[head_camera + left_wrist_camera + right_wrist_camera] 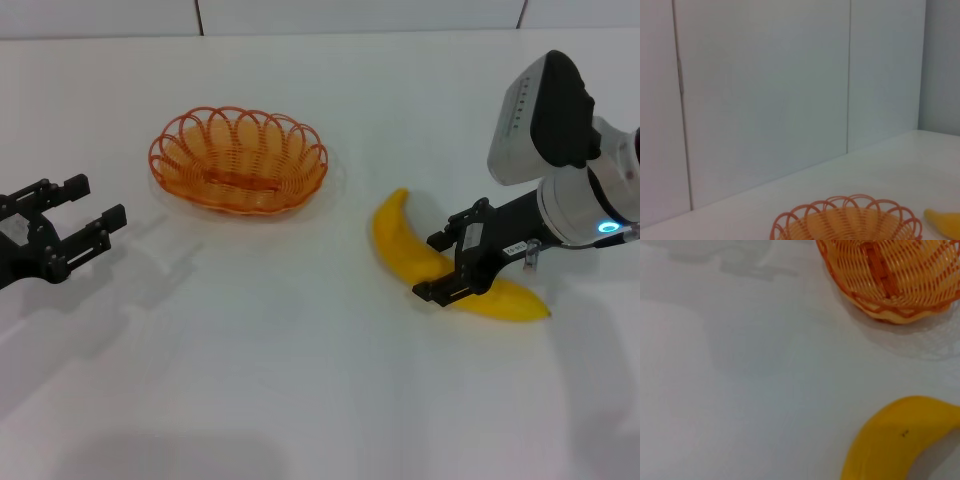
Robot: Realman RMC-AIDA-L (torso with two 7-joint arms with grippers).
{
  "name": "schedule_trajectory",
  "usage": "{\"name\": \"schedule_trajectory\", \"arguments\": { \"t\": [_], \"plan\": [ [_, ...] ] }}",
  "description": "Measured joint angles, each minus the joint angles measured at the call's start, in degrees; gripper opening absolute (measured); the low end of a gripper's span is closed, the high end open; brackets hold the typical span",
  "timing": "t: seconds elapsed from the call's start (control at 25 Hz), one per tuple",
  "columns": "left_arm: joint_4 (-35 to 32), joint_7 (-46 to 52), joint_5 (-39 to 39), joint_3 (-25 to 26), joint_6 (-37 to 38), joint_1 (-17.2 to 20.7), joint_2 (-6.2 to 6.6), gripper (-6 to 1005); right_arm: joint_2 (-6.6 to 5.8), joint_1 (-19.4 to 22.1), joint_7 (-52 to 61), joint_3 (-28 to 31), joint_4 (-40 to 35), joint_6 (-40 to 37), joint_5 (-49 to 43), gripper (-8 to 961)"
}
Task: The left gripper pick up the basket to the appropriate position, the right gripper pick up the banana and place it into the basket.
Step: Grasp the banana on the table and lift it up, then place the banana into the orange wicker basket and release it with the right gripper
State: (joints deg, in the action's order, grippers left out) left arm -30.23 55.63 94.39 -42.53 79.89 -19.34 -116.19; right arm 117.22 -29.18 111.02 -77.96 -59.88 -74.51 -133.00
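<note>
The orange wire basket (pixel 238 160) rests on the white table, left of centre in the head view; its rim (pixel 845 210) also shows in the left wrist view. My left gripper (pixel 100 200) hovers open and empty at the far left, well short of the basket. The yellow banana (pixel 400 235) lies on the table to the basket's right, and its end fills a corner of the right wrist view (pixel 900 440). My right gripper (pixel 428 266) is low over the banana's middle, open, with one finger on each side of it.
White wall panels (pixel 765 90) stand behind the table. The table surface (pixel 280 350) around the basket and banana is bare white. The basket (pixel 895 275) sits a short way from the banana.
</note>
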Motion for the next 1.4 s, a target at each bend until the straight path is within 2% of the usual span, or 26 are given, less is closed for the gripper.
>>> {"name": "schedule_trajectory", "arguments": {
  "t": [0.4, 0.6, 0.72, 0.88, 1.04, 1.16, 1.4],
  "plan": [
    [0.0, 0.0, 0.0, 0.1, 0.0, 0.0, 0.00, 616, -0.28, -0.4, 0.4, 1.0, -0.9, -1.5, -0.1, 644],
    [0.0, 0.0, -0.1, 0.1, 0.0, 0.1, 0.00, 616, -0.26, 0.1, 0.4, 4.8, -6.2, -4.6, 0.5, 478],
    [0.0, 0.0, -0.1, 0.1, 0.0, 0.1, 0.00, 616, -0.06, 0.1, 0.2, 5.1, -9.8, -5.1, 2.3, 478],
    [0.0, 0.0, 0.0, 0.1, 0.0, 0.0, 0.00, 616, 0.04, -1.3, -0.2, 2.3, -11.9, -3.0, 6.7, 478],
    [0.0, 0.0, 0.0, 0.1, 0.0, 0.0, 0.00, 616, 0.07, -5.3, 0.3, -3.2, -10.8, 2.4, 9.5, 479],
    [0.0, 0.0, 0.0, 0.0, 0.0, -0.1, 0.00, 616, 0.11, -9.3, 2.3, -9.4, -8.2, 8.5, 10.0, 479],
    [0.2, 0.0, 0.0, -0.1, 0.0, -0.8, 0.00, 616, 0.28, -16.4, 5.8, -17.9, -1.2, 20.5, 10.3, 479]
  ]
}}
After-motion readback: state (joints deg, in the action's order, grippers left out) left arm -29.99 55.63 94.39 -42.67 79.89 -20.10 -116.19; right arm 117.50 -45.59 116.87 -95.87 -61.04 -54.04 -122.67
